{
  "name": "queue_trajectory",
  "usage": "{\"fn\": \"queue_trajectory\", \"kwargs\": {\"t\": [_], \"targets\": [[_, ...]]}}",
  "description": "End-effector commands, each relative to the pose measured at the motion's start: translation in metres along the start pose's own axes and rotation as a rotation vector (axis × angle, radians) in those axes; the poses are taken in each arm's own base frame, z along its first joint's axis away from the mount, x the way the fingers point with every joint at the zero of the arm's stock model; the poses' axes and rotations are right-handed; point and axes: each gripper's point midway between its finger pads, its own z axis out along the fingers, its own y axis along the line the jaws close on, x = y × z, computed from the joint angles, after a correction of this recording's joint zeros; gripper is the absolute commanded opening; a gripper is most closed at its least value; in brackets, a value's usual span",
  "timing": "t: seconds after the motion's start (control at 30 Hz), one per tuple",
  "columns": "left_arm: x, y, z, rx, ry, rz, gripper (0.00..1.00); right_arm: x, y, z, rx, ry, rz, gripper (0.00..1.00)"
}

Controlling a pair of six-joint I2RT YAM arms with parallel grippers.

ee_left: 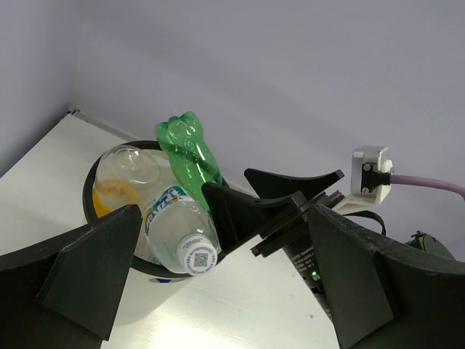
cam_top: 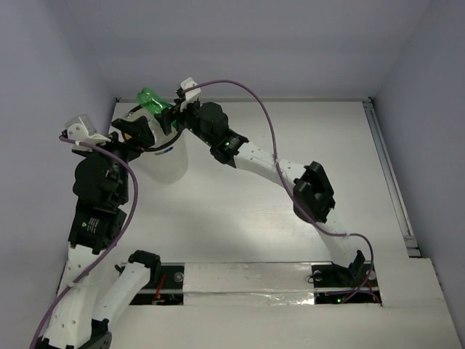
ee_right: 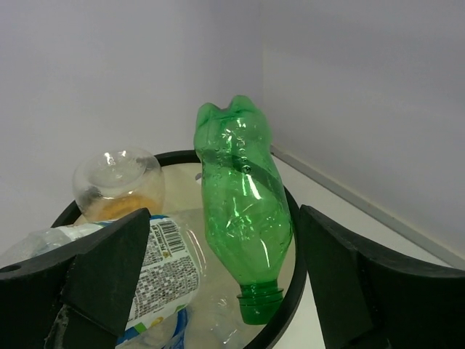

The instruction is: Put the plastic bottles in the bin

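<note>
Reading the top view first: bin (cam_top: 171, 164) sits far-left on the table (cam_top: 327, 138) with both arms reached in to it. Green bottle (cam_top: 151, 99) sticks out over its far rim. My guess is it's too long to drop flat onto the pile. Right gripper (cam_top: 173, 110) is just beside that bottle. The arm stretches diagonally across the table from its base, elbow bent. Left gripper (cam_top: 138, 134) is at the bin's left side, its arm folded up tight over its base.

Left wrist: left claw wide open, nothing in it, aimed at the bin (ee_left: 89, 196). Bin looks full. Clear bottle (ee_left: 128, 171) is base-up at back left and the labelled bottle (ee_left: 176, 231) lies cap-end toward me at the near rim. Green bottle (ee_left: 190, 151) leans at the right. There's an orange tint under the clear one, can't tell what. Right gripper (ee_left: 265, 200) is just right of the rim.

Right wrist: right claw open, one finger each side of the green bottle (ee_right: 243, 211), gaps on both sides, no contact. Bottle is neck-down, green cap still on, down inside the rim (ee_right: 289, 218). I'd say it's propped on the pile and could tip out. Only three bottles clearly visible.
</note>
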Motion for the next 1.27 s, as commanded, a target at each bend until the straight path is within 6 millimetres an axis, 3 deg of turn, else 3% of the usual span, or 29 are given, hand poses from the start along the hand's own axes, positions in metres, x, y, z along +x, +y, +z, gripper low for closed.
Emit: {"fn": "queue_trajectory", "kwargs": {"t": [0.0,0.13,0.17,0.27,0.3,0.33,0.4,0.5,0.53,0.57,0.63,0.67,0.73,0.77,0.8,0.83,0.87,0.9,0.93,1.0,1.03,1.13,1.23], "targets": [[-0.019,-0.008,-0.007,0.034,-0.047,-0.027,0.99,-0.056,0.013,-0.011,-0.027,-0.081,0.041,0.88],[-0.023,-0.011,-0.011,0.05,-0.052,-0.029,0.99,-0.066,0.011,-0.02,-0.013,-0.109,0.066,0.88],[-0.024,-0.012,-0.011,0.055,-0.048,-0.028,0.99,-0.085,0.011,-0.026,-0.016,-0.149,0.076,0.87],[-0.029,-0.019,-0.013,0.081,-0.044,-0.03,0.99,-0.096,0.013,-0.041,-0.021,-0.164,0.104,0.88],[-0.03,-0.021,-0.014,0.089,-0.042,-0.031,0.99,-0.13,0.013,-0.054,-0.024,-0.231,0.114,0.88],[-0.033,-0.026,-0.018,0.122,-0.043,-0.034,0.99,-0.121,0.011,-0.062,-0.013,-0.213,0.125,0.88],[-0.038,-0.034,-0.024,0.169,-0.053,-0.038,0.99,-0.14,0.007,-0.08,0.001,-0.251,0.137,0.85],[-0.038,-0.041,-0.032,0.22,-0.038,-0.036,0.99,-0.163,-0.002,-0.125,0.042,-0.286,0.173,0.68],[-0.037,-0.043,-0.033,0.231,-0.031,-0.036,0.99,-0.165,-0.007,-0.137,0.069,-0.284,0.202,0.42],[-0.034,-0.042,-0.035,0.23,-0.015,-0.036,0.99,-0.174,-0.01,-0.165,0.081,-0.293,0.225,0.28],[-0.034,-0.043,-0.04,0.243,-0.008,-0.038,0.99,-0.176,-0.016,-0.195,0.112,-0.288,0.292,0.0],[-0.031,-0.041,-0.041,0.239,0.003,-0.034,0.99,-0.175,-0.019,-0.226,0.121,-0.279,0.307,0.0],[-0.031,-0.038,-0.048,0.246,-0.001,-0.038,0.99,-0.172,-0.028,-0.258,0.166,-0.275,0.345,0.0],[-0.028,-0.036,-0.051,0.242,0.007,-0.035,0.99,-0.194,-0.032,-0.291,0.174,-0.325,0.367,0.0],[-0.027,-0.032,-0.056,0.24,0.003,-0.03,0.99,-0.16,-0.041,-0.305,0.237,-0.241,0.377,0.01],[-0.026,-0.029,-0.058,0.235,0.007,-0.026,0.99,-0.155,-0.045,-0.32,0.26,-0.227,0.386,0.04],[-0.022,-0.027,-0.06,0.228,0.017,-0.021,0.99,-0.151,-0.05,-0.336,0.288,-0.219,0.393,0.1],[-0.019,-0.022,-0.064,0.217,0.026,-0.018,0.99,-0.154,-0.055,-0.365,0.311,-0.22,0.401,0.17],[-0.014,-0.017,-0.064,0.203,0.035,-0.012,0.99,-0.135,-0.066,-0.379,0.378,-0.194,0.416,0.36],[-0.007,-0.011,-0.067,0.185,0.054,-0.006,0.99,-0.129,-0.075,-0.412,0.43,-0.187,0.439,0.54],[0.001,-0.008,-0.066,0.178,0.075,-0.01,0.99,-0.118,-0.08,-0.421,0.463,-0.178,0.45,0.63],[0.014,-0.009,-0.065,0.191,0.108,-0.018,0.99,-0.108,-0.086,-0.439,0.492,-0.177,0.465,0.64],[0.023,-0.008,-0.059,0.175,0.142,-0.023,0.99,-0.107,-0.085,-0.442,0.489,-0.172,0.465,0.64]]}}
